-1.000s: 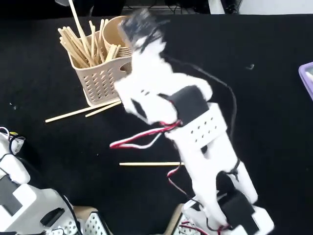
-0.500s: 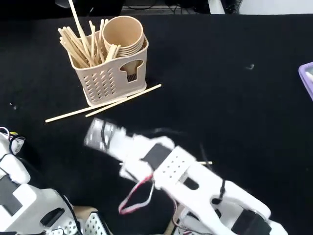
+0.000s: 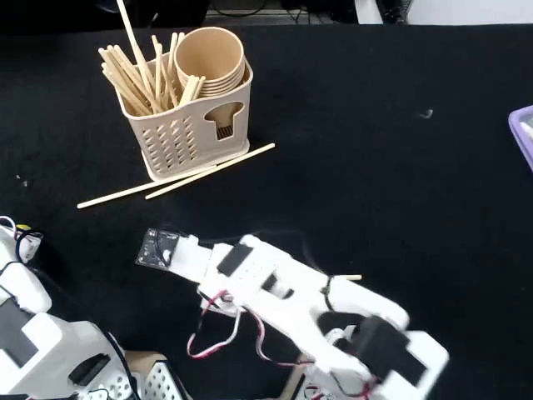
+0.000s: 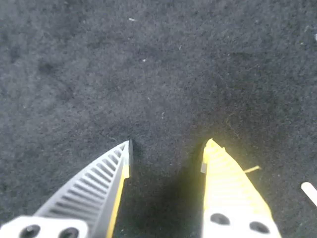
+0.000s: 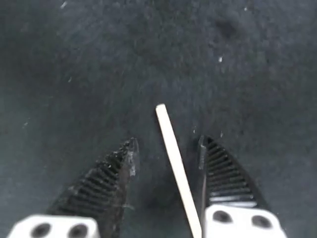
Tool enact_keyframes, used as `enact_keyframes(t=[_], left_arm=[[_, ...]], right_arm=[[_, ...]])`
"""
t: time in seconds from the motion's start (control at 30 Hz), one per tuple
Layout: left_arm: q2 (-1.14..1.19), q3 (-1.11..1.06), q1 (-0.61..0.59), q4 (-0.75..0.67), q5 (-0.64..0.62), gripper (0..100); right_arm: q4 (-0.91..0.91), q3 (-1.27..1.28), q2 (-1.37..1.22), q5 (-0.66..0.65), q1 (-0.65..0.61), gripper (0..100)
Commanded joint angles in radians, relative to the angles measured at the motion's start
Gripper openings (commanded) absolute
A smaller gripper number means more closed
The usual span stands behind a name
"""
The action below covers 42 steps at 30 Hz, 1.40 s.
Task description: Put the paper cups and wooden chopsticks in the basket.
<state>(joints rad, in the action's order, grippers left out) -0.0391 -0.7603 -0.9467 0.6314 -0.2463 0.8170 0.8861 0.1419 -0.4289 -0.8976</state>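
Observation:
A beige basket (image 3: 187, 133) stands at the back left, holding stacked paper cups (image 3: 210, 54) and several wooden chopsticks (image 3: 137, 75). Two chopsticks (image 3: 125, 192) (image 3: 216, 169) lie on the black cloth just in front of it. A third chopstick (image 5: 173, 153) lies between the open fingers of my right gripper (image 5: 167, 143), its end a little past the fingertips. In the high view the right arm lies low over that chopstick, whose other tip (image 3: 350, 277) sticks out, and the right gripper (image 3: 166, 250) is at the arm's left end. My left gripper (image 4: 170, 144) is open over bare cloth.
A purple container (image 3: 522, 133) sits at the right edge of the table. The left arm's base (image 3: 33, 342) fills the front left corner. Black cloth stretches free across the middle and back right.
The right arm swung from the basket down to the front of the table. It now lies low over the single chopstick, its gripper further left than half a second ago.

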Motion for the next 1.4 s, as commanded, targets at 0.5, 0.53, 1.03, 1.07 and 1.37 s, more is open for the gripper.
enact_keyframes(t=[0.5,0.53,1.03,1.07,1.37], left_arm=[[0.011,0.008,0.01,0.012,-0.006,24],[0.011,0.008,0.01,0.012,-0.006,24],[0.011,0.008,0.008,0.011,-0.006,24],[0.011,0.008,0.008,0.011,-0.006,24],[0.011,0.005,0.007,0.012,-0.006,24]], right_arm=[[0.176,-0.196,0.337,-0.005,0.201,1.0],[0.203,-0.225,0.4,-0.002,0.201,1.0],[-0.732,-0.476,0.711,0.434,0.201,1.1],[-0.822,-0.473,0.682,0.434,0.203,1.1],[-1.089,-0.532,0.34,0.431,0.256,1.1]])
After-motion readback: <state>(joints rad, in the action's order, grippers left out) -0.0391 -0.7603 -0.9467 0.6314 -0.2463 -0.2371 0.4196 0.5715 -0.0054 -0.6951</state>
